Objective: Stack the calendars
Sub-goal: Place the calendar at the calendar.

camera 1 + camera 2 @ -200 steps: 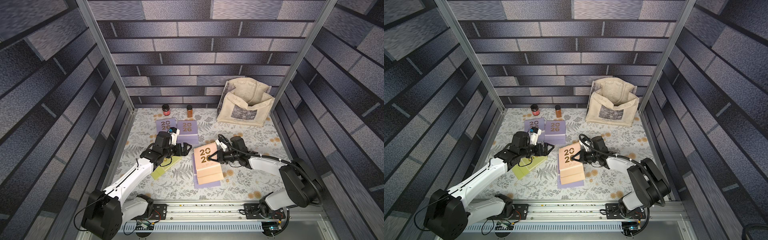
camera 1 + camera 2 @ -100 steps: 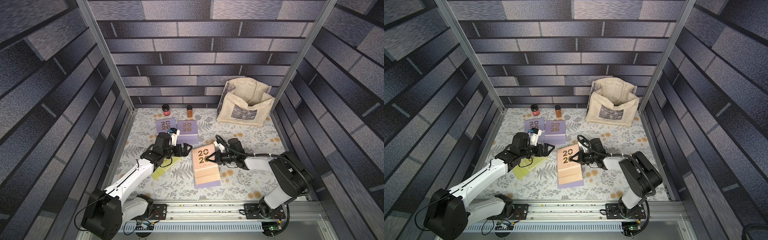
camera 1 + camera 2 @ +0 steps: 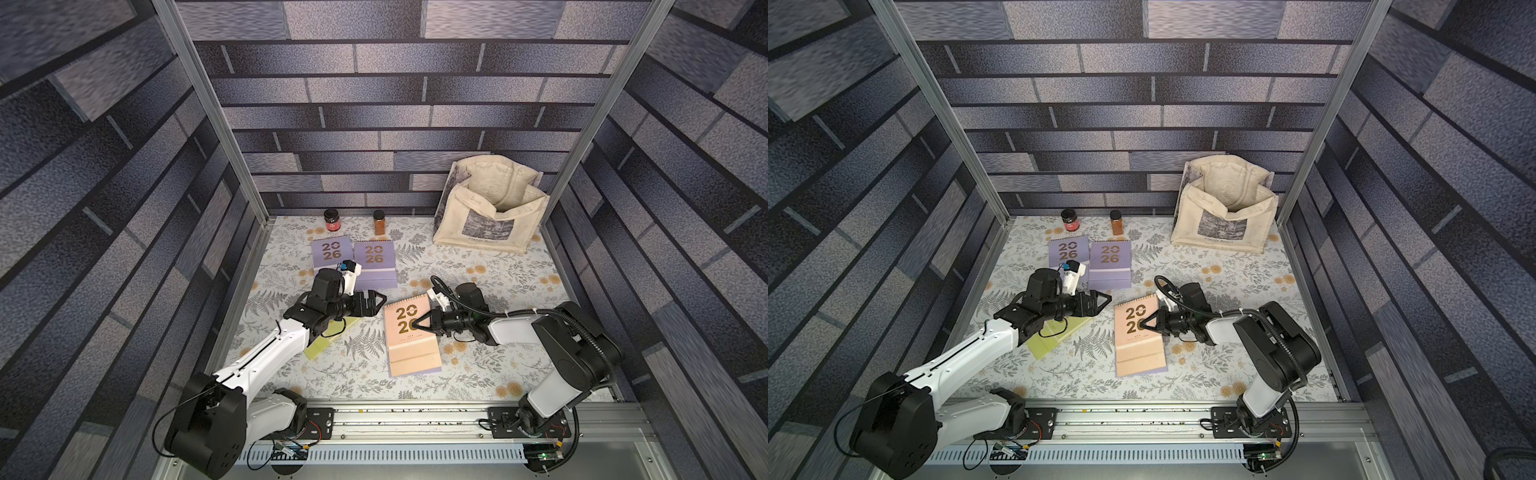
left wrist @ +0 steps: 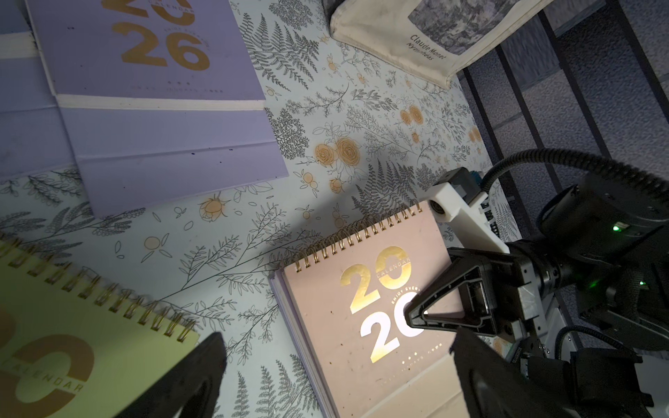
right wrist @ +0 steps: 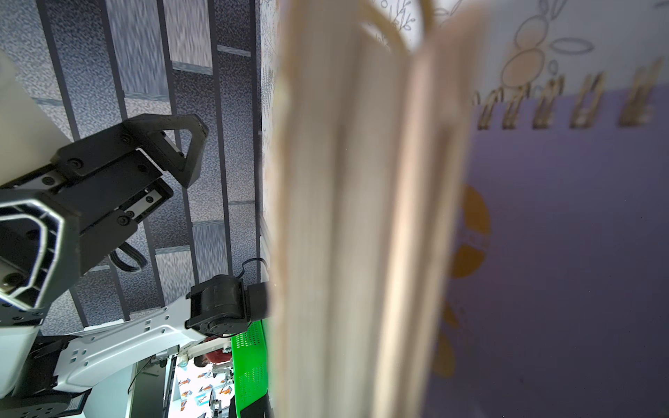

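While the right gripper (image 3: 417, 324) stayed clamped on the side edge of the peach calendar (image 3: 409, 345), that calendar had come down from its earlier tilt. It lay nearly flat at the lower centre of both top views. It covered the bottom lavender calendar (image 5: 564, 260), leaving only a thin strip showing along the lower edge. By that, two calendars looked stacked, with the release not yet made. Left of centre, the left gripper (image 3: 379, 304) hung with its jaws apart over the yellow-green calendar (image 3: 320, 347), probably the next pick. Higher in the frame, the left lavender calendar (image 3: 332, 251) and the right lavender calendar (image 3: 375, 259) lay side by side, unstacked.
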Motion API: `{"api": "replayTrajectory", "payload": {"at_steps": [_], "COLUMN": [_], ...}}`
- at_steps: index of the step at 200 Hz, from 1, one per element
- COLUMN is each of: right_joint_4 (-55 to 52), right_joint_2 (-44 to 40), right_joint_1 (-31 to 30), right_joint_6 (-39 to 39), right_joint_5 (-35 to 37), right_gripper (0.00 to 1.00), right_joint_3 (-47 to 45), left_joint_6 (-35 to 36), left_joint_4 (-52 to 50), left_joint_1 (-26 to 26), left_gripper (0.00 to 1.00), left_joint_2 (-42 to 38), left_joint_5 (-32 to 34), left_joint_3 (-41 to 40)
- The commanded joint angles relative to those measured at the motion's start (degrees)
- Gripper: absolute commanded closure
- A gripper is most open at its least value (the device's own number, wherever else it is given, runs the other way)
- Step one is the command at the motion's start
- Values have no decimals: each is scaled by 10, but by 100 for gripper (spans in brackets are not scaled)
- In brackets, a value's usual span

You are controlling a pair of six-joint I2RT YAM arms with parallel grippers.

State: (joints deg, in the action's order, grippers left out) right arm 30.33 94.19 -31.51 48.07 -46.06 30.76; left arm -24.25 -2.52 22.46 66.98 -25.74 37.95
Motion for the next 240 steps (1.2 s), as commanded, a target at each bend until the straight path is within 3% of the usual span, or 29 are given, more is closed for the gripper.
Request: {"api": "replayTrajectory", "payload": {"at_steps": [1,240], "right_joint_4": [26,53], "right_joint_2": [-3,38], "right_joint_1": [-7,-10], "right_joint_6": [-2,8], "right_joint_5": [-10,25], "right_gripper": [100,100], "right_joint_3": [-8,-30], "left_joint_6": [-5,-25], "left_joint_4": [13,89], "left_joint_1": [0,59], "left_gripper": [0,0], "left_joint_2": [6,107], "left_joint_5": [-13,-127], "left_joint_3": [-3,-7]}}
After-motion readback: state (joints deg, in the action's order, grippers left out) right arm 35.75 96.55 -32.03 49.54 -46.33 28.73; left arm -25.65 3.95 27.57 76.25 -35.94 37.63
